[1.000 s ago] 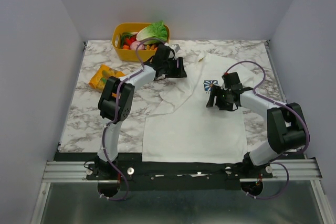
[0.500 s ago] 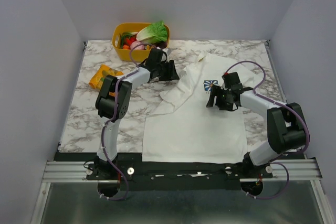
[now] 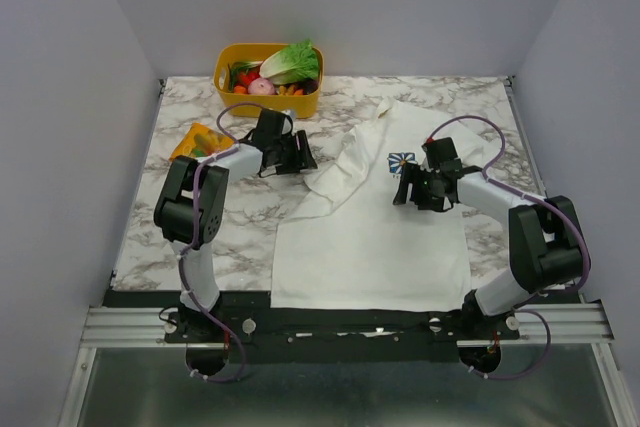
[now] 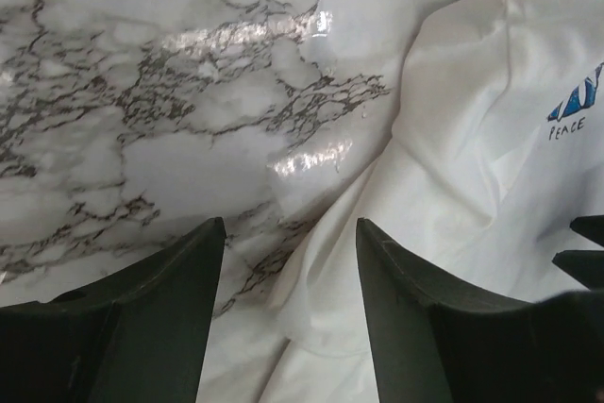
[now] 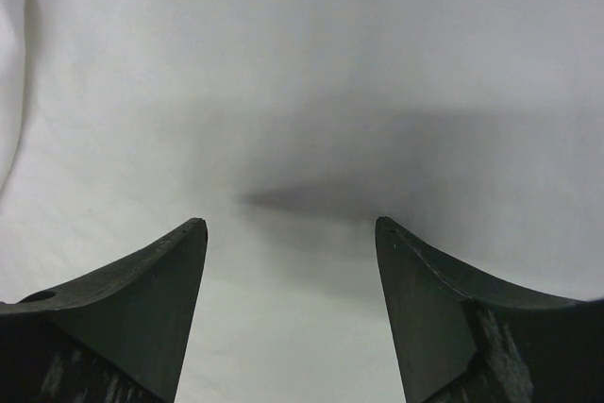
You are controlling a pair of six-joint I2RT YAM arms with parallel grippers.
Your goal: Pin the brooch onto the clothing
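Right gripper [image 5: 291, 226] agape over T-shirt [image 3: 370, 247]; long axis near-far, top pointing away.

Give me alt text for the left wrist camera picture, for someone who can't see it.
The left gripper hangs open and empty over a marble table, beside the rumpled edge of a white T-shirt. A blue print with the word PEACE shows at the right edge.

The left wrist view's edge cuts the blue print [image 4: 578, 96] on the T-shirt [image 4: 462, 195] at three o'clock. The left arm [image 3: 228, 157] partly hides the orange packet [image 3: 188, 144].
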